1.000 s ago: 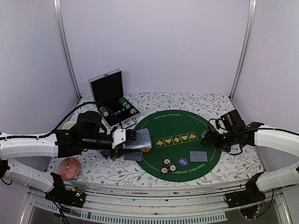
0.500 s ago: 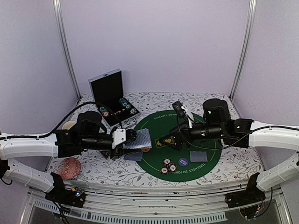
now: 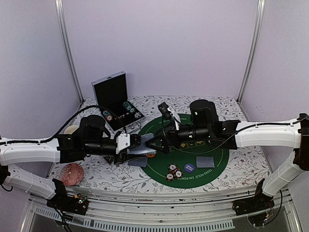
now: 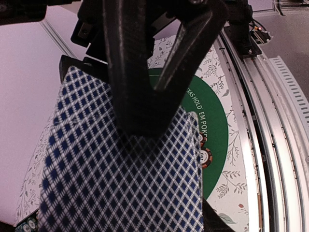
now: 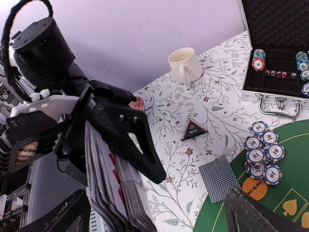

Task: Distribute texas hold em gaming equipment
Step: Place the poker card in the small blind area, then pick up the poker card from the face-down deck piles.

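Your left gripper (image 3: pixel 136 143) is clenched on the deck of playing cards (image 3: pixel 146 143), holding it in the air over the left edge of the green mat (image 3: pixel 159 166). The left wrist view shows the deck's blue-checked back right under one black finger (image 4: pixel 128 72). The right wrist view shows the deck edge-on (image 5: pixel 113 193), slightly fanned and pinched between the left fingers.

Your right gripper (image 3: pixel 158 141) is released, jaws spread wide. In its own view the fingers (image 5: pixel 58 217) sit at the two bottom corners. Its tips are just beside the deck's right edge; you can't tell if they touch.

- **Left edge of the mat:** the blue chips (image 5: pixel 263 152) lie in a loose cluster, with the orange button (image 5: pixel 254 187) just beside them.
- **Half on the mat's left edge:** a single card (image 3: pixel 137 162) lies face down.
- **Floral table cover (image 5: pixel 217 101):** the black triangular marker (image 5: pixel 194 129) sits off the mat.
- **Near edge of the mat:** the brown chips (image 3: pixel 174 171) sit with the purple button (image 3: pixel 189 168) just beside them and a second card (image 3: pixel 205 162) to the right.

The open metal case (image 3: pixel 116 99) stands at back left with its lid up. The mug (image 5: pixel 186 65) and the red patterned round object (image 3: pixel 72 173) are on the left side, well apart from the mat.
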`<control>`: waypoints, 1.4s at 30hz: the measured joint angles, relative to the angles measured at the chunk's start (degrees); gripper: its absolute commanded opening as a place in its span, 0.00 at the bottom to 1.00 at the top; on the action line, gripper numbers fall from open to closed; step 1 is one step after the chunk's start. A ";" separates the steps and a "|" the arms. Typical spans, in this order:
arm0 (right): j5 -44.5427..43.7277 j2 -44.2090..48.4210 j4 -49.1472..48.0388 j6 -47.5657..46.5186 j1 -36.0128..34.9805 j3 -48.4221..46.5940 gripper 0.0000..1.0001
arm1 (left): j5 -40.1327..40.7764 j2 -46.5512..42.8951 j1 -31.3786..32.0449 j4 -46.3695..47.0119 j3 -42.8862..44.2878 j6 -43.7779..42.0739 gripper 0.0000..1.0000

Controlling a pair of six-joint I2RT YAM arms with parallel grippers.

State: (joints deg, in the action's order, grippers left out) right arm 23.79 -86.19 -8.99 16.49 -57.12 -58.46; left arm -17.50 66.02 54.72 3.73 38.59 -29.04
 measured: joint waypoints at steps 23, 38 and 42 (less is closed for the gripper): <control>-4.20 3.06 4.81 -1.11 0.00 -0.09 0.59 | 0.00 0.00 0.00 0.00 0.02 0.00 0.44; -2.01 5.25 5.38 -0.92 0.00 -0.09 0.22 | -0.11 0.02 0.00 0.09 0.04 0.85 0.44; -2.01 5.55 5.97 -0.87 0.00 -0.09 0.11 | -0.13 0.11 0.00 0.17 0.04 1.53 0.43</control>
State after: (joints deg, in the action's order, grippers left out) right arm 21.78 -80.64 -3.03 15.62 -57.12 -58.54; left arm -17.63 66.13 54.72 3.90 38.63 -27.51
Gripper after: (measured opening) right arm 0.204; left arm 0.439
